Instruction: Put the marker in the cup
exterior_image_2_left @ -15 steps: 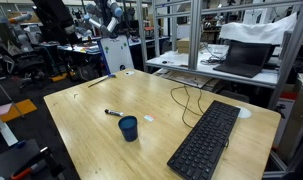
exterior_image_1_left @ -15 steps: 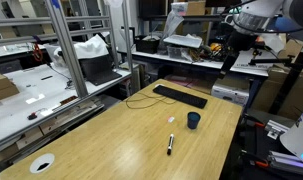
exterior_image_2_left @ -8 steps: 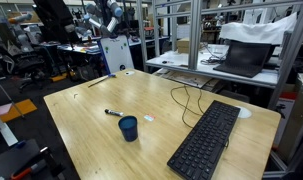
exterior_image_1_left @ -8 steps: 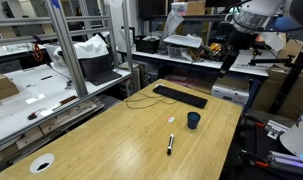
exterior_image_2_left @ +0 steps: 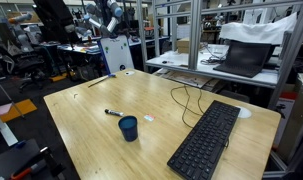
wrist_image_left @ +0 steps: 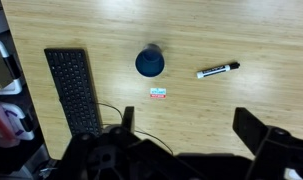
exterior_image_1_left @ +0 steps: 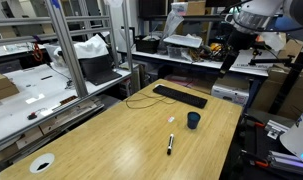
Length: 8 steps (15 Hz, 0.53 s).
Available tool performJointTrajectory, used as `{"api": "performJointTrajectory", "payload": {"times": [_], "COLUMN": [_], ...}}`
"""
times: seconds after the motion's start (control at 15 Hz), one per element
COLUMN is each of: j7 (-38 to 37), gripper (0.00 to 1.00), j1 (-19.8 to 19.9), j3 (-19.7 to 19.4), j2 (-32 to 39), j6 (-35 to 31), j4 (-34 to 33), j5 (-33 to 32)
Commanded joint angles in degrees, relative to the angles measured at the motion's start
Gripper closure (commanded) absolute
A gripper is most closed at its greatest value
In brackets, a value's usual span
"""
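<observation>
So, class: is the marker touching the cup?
Apart. The wrist view shows a plain gap between the marker and the cup.

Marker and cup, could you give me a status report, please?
Gripper open, high above the table. Marker lying flat, apart from the cup. Nothing blocking the cup.

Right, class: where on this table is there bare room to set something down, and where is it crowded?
The widest bare wood lies between the disc and the marker. A narrower strip runs between the cup and the table edge. It is crowded around the cup, with marker, tag and keyboard close by.
</observation>
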<state>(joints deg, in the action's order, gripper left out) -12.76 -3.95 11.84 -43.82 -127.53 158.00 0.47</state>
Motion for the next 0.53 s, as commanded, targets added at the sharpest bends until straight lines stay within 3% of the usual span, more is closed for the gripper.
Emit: {"api": "performJointTrajectory", "payload": {"times": [0.0,0.47], "j7": [-4.17,-22.76], "gripper": [0.00,0.00], "j1": [0.45,1.69], "j3": [0.61,4.03], "j2": [3.58,15.16], "j6": [-0.91,-4.89], "j4": [-1.54,-5.46], "j5": [1.25,5.47]}}
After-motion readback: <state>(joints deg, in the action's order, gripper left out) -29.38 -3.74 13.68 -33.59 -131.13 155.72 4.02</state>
